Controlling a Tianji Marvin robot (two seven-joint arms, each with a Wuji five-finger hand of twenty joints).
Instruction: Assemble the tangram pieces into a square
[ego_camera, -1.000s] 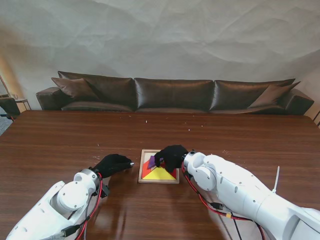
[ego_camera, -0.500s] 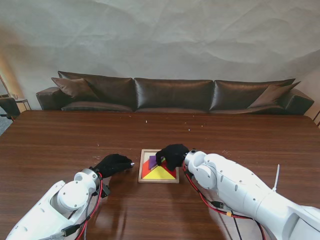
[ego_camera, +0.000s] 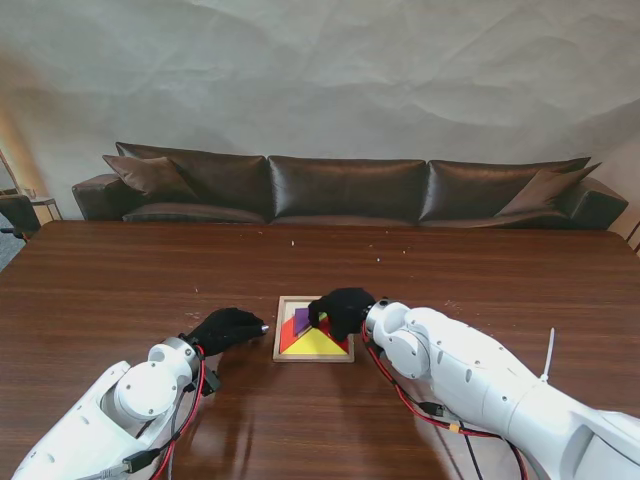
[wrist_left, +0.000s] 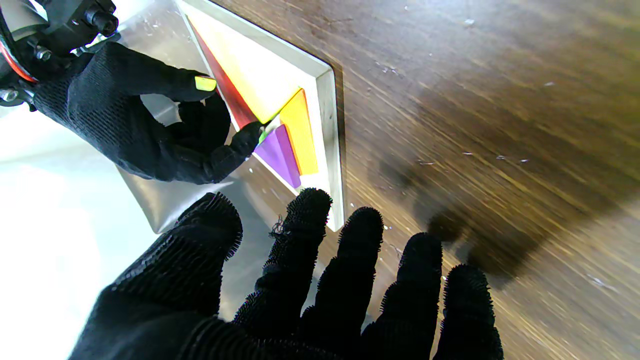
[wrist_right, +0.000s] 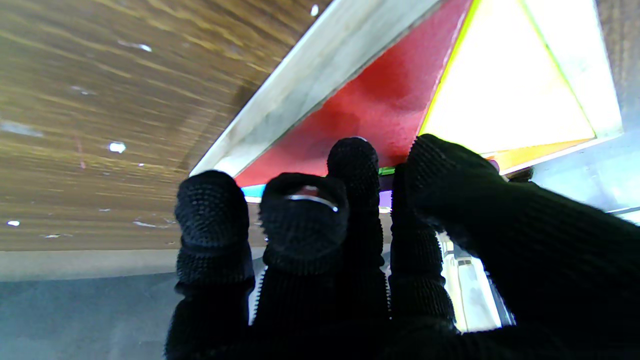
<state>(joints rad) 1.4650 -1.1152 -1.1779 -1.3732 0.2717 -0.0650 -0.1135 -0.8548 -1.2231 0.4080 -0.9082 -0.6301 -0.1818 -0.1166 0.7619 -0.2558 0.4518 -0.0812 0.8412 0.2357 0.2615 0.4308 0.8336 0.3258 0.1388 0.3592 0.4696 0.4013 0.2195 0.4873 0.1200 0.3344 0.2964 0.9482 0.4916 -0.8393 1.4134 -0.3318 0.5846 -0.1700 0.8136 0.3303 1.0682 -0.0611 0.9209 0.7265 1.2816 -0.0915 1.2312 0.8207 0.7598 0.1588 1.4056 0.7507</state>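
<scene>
A: Tangram pieces (ego_camera: 312, 340) sit in a pale wooden tray (ego_camera: 278, 340) mid-desk (ego_camera: 120, 280) in the stand view; the right hand (ego_camera: 342, 312) covers the tray's one-o'clock corner, the left hand (ego_camera: 225, 328) rests just off its nine-o'clock side.

B: Left wrist view?

A: Left fingers (wrist_left: 360, 235) spread, holding nothing. Smooth yellow (wrist_left: 240, 65), orange (wrist_left: 300, 135), purple (wrist_left: 277, 155) shapes.

B: Right wrist view?

A: Right fingers (wrist_right: 350, 165) curl narrowly at a small green piece; any grip, I cannot tell.
</scene>
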